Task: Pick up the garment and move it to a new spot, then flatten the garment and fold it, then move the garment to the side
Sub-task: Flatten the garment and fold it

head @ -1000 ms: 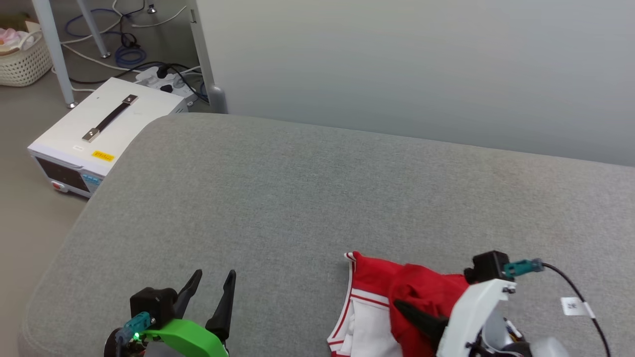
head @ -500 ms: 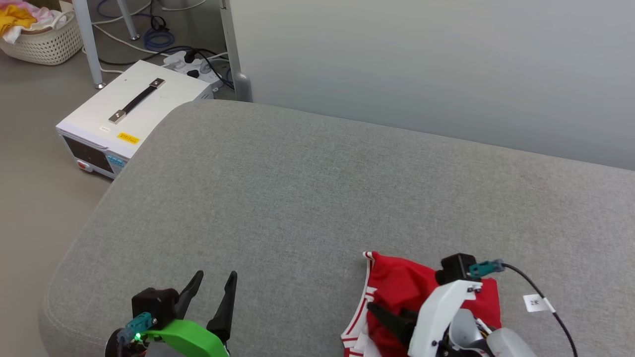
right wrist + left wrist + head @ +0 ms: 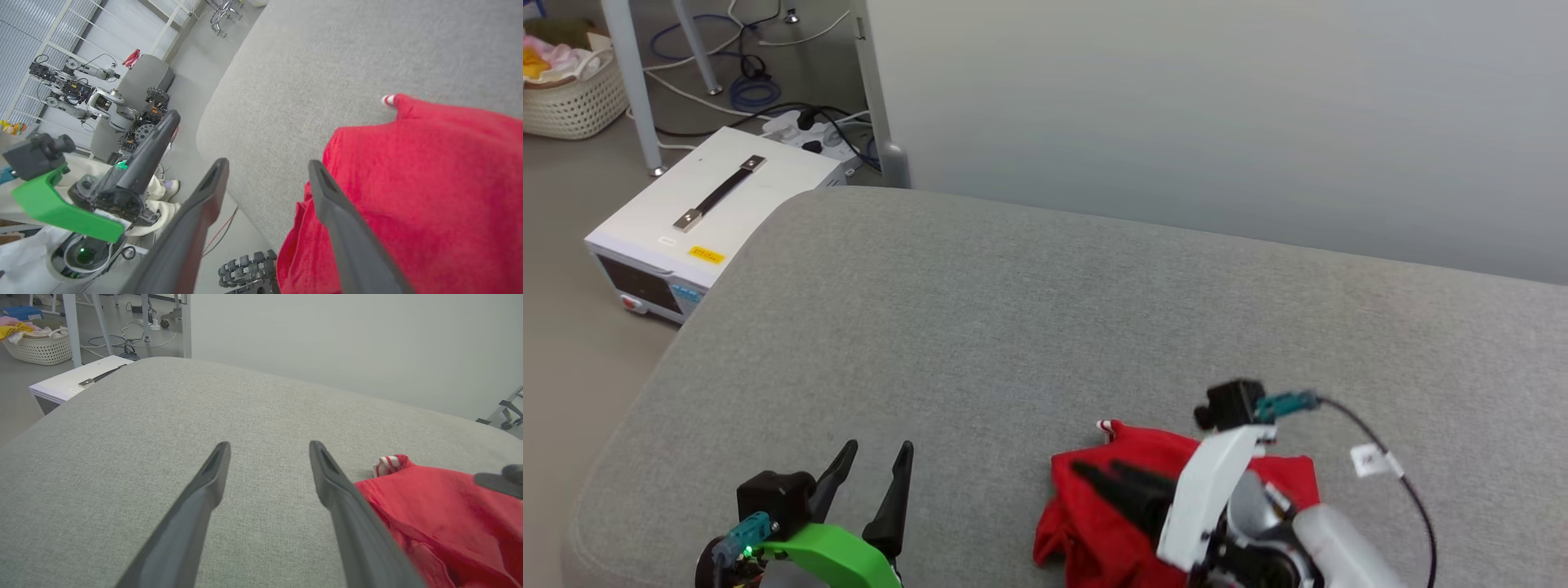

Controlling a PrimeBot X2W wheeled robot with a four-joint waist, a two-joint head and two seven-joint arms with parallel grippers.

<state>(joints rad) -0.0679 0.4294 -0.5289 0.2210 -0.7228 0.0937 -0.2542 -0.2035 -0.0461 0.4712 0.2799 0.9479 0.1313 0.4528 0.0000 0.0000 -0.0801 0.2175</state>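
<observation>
The right gripper (image 3: 1096, 470) is hanging low over the garment (image 3: 1086, 523), its two long dark fingers spread apart and nothing pinched between them. In the right wrist view one finger is lying across the red cloth while the other is pointing out past the cushion's edge, and the gap between them is showing bare grey fabric and floor.

The garment is lying bunched up at the near edge of the grey cushion (image 3: 1013, 310), towards the robot's right. It is a crumpled red heap, with one small corner of red-and-white striped trim (image 3: 1104, 425) poking out at its far side. In the right wrist view the near part of it is drooping over the cushion's front edge.

Over on the left, the left gripper (image 3: 877, 449) is hovering above bare cushion with its fingers parted and empty. It is well clear of the cloth in the head view, and in the left wrist view the red heap is sitting just off to one side of its fingers.

Beyond the cushion's far left corner, a white box with a dark handle (image 3: 711, 204) is resting on the floor, and a pale basket (image 3: 572, 106) is standing further back.
</observation>
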